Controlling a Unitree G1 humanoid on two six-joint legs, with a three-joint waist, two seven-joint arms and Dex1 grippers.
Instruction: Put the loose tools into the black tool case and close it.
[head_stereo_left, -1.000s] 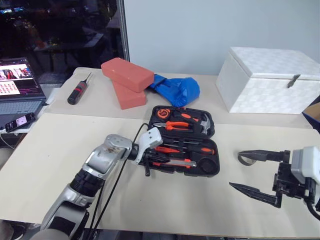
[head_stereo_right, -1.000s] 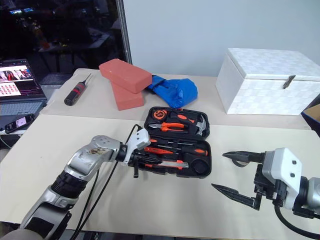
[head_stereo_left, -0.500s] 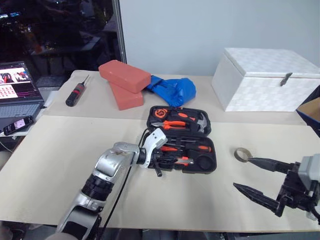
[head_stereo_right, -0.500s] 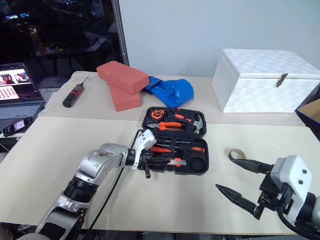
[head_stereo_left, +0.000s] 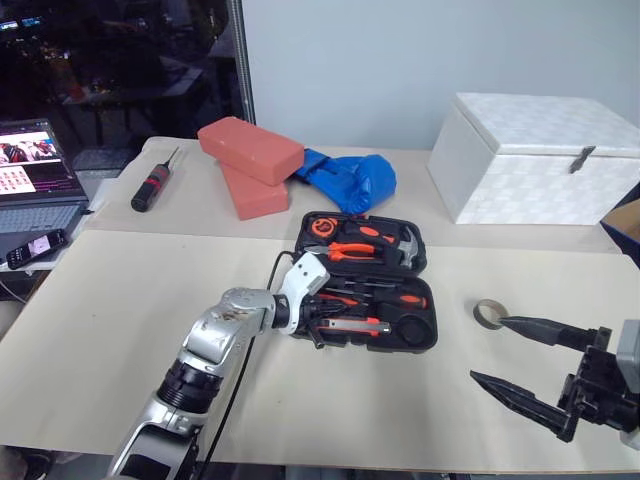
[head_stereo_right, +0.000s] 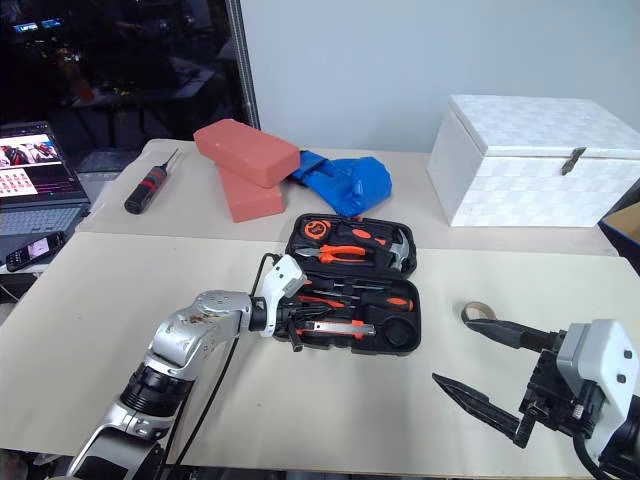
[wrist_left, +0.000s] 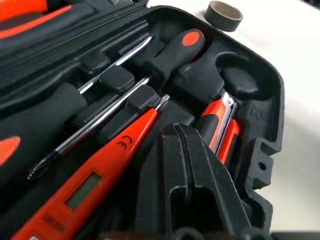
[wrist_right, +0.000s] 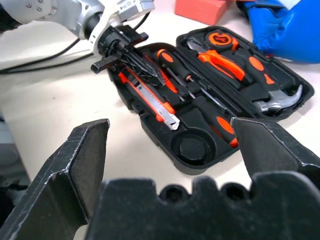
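Black tool case (head_stereo_left: 366, 293) lies open mid-desk (head_stereo_left: 120, 300), most recesses filled: two screwdrivers (wrist_left: 125, 80), red tester driver (wrist_left: 95, 180), utility knife (wrist_right: 150, 97) seated in near half. Left gripper (head_stereo_right: 297, 322) sits over that half's near-left corner, fingers pressed together, nothing pinched. Tape ring (head_stereo_left: 487, 313) lies loose on desk right of case, its round recess (wrist_right: 192, 147) empty. Right gripper (head_stereo_left: 520, 360) hovers just beside ring, fingers spread wide, empty. Left to do: ring in, lid shut.
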